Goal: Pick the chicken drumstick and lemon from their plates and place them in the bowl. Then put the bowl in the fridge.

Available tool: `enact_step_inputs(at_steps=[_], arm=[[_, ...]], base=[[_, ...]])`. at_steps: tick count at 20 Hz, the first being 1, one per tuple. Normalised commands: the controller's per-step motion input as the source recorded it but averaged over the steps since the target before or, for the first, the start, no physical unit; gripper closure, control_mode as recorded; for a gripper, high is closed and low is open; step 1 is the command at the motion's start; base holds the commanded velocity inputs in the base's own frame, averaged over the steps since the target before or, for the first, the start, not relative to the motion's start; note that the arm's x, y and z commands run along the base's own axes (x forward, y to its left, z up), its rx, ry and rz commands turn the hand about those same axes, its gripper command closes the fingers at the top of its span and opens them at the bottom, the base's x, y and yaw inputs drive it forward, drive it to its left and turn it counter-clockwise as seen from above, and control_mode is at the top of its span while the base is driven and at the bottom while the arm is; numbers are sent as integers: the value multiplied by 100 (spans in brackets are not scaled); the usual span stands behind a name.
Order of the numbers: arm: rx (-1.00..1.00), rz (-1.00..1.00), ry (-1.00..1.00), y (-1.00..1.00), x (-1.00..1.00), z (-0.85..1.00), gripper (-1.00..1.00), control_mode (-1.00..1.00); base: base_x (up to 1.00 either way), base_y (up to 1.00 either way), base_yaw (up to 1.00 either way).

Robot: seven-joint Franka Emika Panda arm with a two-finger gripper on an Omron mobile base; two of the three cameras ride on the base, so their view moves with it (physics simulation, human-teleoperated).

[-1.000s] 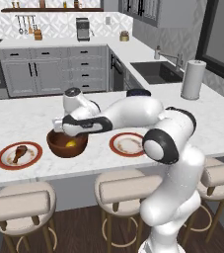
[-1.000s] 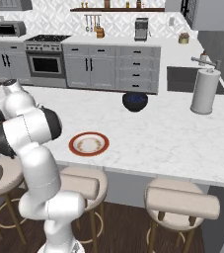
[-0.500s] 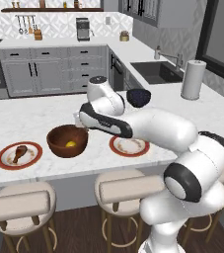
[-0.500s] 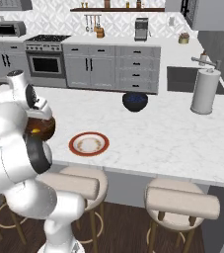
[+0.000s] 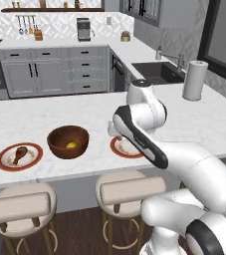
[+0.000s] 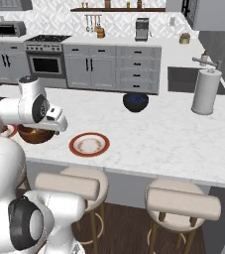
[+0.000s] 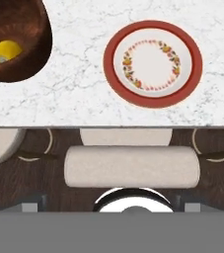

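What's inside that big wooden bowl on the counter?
The wooden bowl holds a lemon, lying on its floor. The near wall hides part of the inside in the left base view, so anything tucked there cannot be seen.

lemon point(image 5: 71, 145): in wooden bowl point(image 5: 67, 141) | drumstick point(image 5: 19, 154): on left plate point(image 5: 19, 157)

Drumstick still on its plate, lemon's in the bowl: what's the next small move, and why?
Probably keep drawing the arm back to the right, away from the bowl and the chicken drumstick. The lemon already lies in the bowl, the near plate is bare, and the drumstick is the one item left outside.
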Motion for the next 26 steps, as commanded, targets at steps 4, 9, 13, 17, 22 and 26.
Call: enact_step_inputs(at_steps=[4,9,13,17,22,26], arm=[[0,8,8,-77,-54,52,-100,-100],[3,2,-2,-61,-50,26,-100,-100],[2,-2,-6,-23,-59,23,-100,-100],[0,-7,0,-32,-42,14,-100,-100],[0,-1,-2,-8,-52,25,-100,-100],[2,-1,-2,-1,-45,17,-100,100]], base=[[0,0,0],[0,0,0],[0,0,0],[0,0,0],[0,0,0],[-50,2,-2]])
